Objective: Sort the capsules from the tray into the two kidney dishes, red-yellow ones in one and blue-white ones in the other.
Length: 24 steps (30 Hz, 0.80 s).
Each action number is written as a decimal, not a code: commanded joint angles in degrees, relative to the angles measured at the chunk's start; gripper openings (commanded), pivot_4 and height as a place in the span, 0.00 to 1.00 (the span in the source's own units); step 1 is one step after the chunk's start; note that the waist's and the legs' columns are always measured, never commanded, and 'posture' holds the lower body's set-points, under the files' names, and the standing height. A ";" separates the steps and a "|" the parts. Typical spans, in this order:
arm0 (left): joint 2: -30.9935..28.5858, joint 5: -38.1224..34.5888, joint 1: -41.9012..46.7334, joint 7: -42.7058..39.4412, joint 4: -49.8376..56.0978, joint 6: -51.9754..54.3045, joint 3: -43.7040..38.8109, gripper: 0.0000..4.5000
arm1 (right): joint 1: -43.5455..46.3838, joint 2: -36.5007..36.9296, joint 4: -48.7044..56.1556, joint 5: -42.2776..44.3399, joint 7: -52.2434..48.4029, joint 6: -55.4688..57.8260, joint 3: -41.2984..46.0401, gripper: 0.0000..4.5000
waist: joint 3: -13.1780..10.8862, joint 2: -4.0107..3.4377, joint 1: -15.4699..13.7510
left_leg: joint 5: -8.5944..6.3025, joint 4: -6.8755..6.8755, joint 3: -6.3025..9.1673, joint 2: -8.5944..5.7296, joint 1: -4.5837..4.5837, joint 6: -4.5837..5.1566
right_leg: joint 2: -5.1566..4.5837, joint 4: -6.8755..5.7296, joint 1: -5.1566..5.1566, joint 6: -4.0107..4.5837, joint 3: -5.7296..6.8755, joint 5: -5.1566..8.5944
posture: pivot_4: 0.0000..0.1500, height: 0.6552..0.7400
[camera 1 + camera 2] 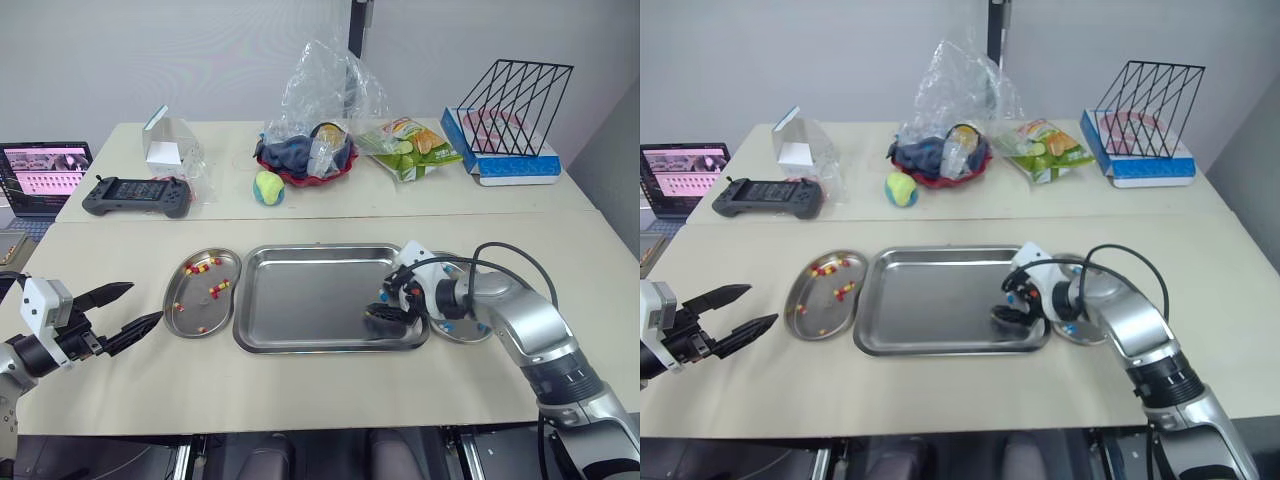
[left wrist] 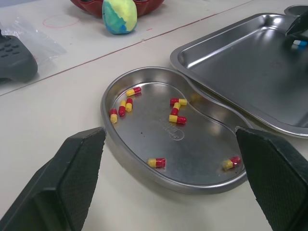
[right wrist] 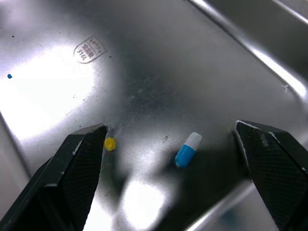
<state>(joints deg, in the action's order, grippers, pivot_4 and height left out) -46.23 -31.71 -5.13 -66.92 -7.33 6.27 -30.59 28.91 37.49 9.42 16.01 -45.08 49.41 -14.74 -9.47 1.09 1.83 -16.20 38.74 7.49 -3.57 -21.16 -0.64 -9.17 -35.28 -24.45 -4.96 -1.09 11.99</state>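
Blue-white capsule (image 3: 188,149) lay flat on the floor of the rectangular steel tray (image 3: 57,96), approx mid-gap btwn the right gripper (image 3: 168,127) fingers, touching neither. Jaws wide apart, nothing held. Small yellow speck (image 3: 109,143) sat just beside one finger. Left gripper (image 1: 145,303) jaws also wide apart, empty, near steel kidney dish (image 1: 190,312) w/ red-yellow capsules (image 2: 177,119).

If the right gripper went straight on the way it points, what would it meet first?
Probably the blue-white capsule lying on the tray floor, between the fingers of the open right gripper.
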 commanded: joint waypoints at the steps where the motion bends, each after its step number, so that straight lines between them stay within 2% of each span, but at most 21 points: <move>1: -0.36 -0.72 -0.08 0.24 1.31 -0.84 -1.75 1.00 | 0.26 -0.16 2.71 -0.36 -0.03 1.62 -1.07 0.74 | 0.00 0.00 0.07 | 0.00 0.00 0.00 0.00 0.00 0.00 | 0.00 0.00 0.00 0.00 0.00 0.00 | 1.00 1.00; 3: -0.39 -0.70 -0.07 0.29 1.30 -0.83 -1.73 1.00 | 0.66 0.02 3.06 -0.80 -0.15 1.98 -1.95 0.56 | 0.00 0.00 0.14 | 0.00 0.00 0.00 0.01 0.01 0.00 | 0.01 -0.01 0.00 0.00 0.00 0.00 | 1.00 1.00; 5: -0.38 -0.50 0.02 0.34 1.25 -1.15 -1.67 1.00 | 1.19 0.18 3.17 -1.44 -0.18 2.38 -2.89 0.43 | 0.00 0.00 0.25 | 0.00 0.00 0.00 0.01 0.01 0.00 | 0.01 -0.01 0.01 0.00 0.00 0.00 | 1.00 1.00; 9: -0.34 -0.55 0.20 0.53 1.21 -1.57 -1.93 1.00 | 2.14 0.15 3.15 -1.83 -0.57 2.69 -3.26 0.12 | 0.01 0.01 0.30 | 0.00 -0.01 0.01 0.02 0.01 0.00 | 0.02 0.00 0.01 0.00 0.01 0.00 | 1.00 1.00; 11: -0.39 -0.59 0.11 0.61 1.27 -1.63 -2.04 1.00 | 2.72 0.40 3.15 -1.54 -1.15 2.56 -2.79 0.00 | 0.01 0.01 0.28 | 0.00 0.00 0.01 0.02 0.01 0.00 | 0.02 0.00 0.01 0.00 0.01 0.00 | 1.00 1.00; 17: -0.54 -0.48 0.39 1.01 1.31 -1.53 -1.89 1.00 | 4.76 1.84 2.69 0.44 -3.31 2.12 1.66 0.00 | 0.00 0.01 0.26 | 0.00 -0.01 0.01 0.02 0.00 0.00 | 0.02 0.01 0.01 0.00 0.02 0.00 | 1.00 1.00; 20: -0.27 -0.58 0.78 1.62 1.05 -1.57 -1.97 1.00 | 5.51 3.89 2.36 3.45 -5.57 2.43 7.35 0.00 | 0.00 0.01 0.19 | 0.00 -0.02 0.01 0.02 0.00 0.00 | 0.02 0.01 -0.01 0.00 0.02 0.00 | 1.00 1.00; 24: -0.59 0.46 2.36 1.39 -1.11 -2.66 -0.87 1.00 | 4.16 11.48 -3.83 4.95 -9.08 -0.14 15.86 0.00 | 0.00 0.01 -0.57 | -0.01 -0.01 0.00 0.00 -0.01 0.01 | 0.00 0.11 0.07 0.00 0.05 0.00 | 1.00 1.00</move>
<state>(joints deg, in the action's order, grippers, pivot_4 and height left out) -46.23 -31.51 -3.52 -65.72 -8.04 4.98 -30.52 33.16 46.61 7.25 20.45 -52.85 50.90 -3.52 -9.47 1.10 1.26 -16.22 38.74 7.48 -3.58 -21.17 -0.62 -9.18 -35.16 -24.36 -4.96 -1.04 11.98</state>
